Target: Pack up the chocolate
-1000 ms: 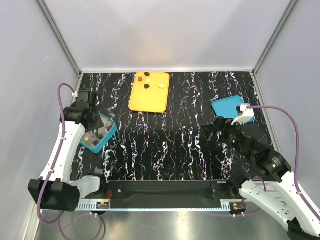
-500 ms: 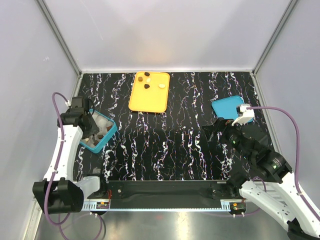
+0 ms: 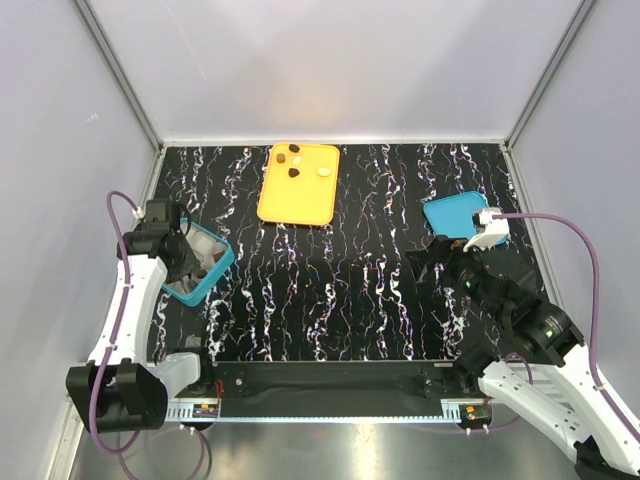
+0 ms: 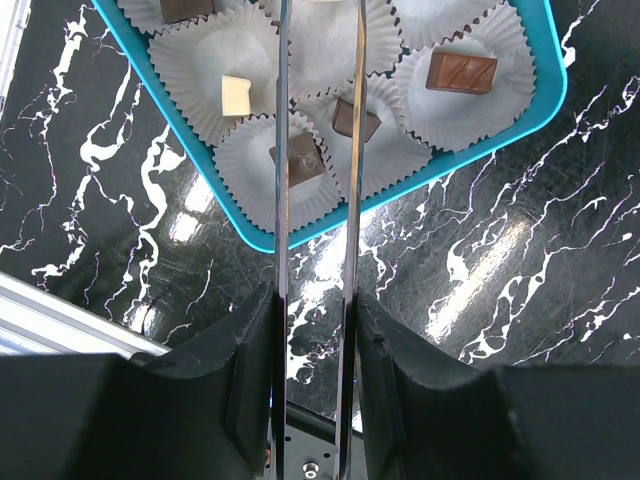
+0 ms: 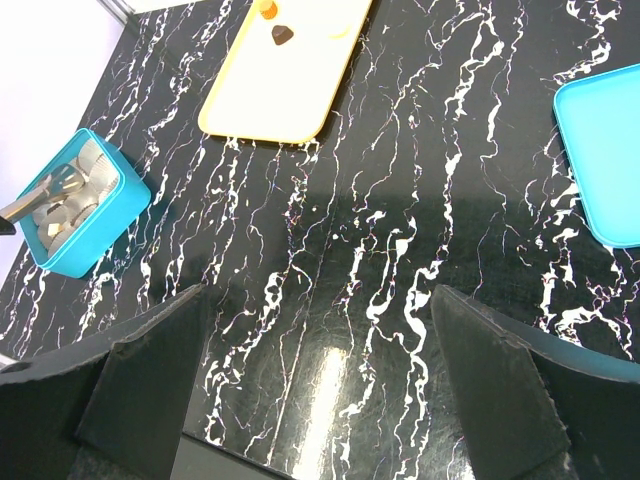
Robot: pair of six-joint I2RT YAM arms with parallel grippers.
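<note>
The teal box at the left holds paper cups with chocolate: dark pieces and a pale one. My left gripper is shut on thin metal tongs. The blades reach over the box with a pale piece of chocolate between their tips. More chocolate lies on the orange tray: three dark pieces and two pale ones. My right gripper is open and empty above the bare table.
A flat teal lid lies at the right, beside my right arm. The orange tray also shows in the right wrist view. The table is black marble pattern, with walls on three sides.
My left arm has drawn back toward the near-left, with the tongs still over the teal box. The right arm has not moved.
</note>
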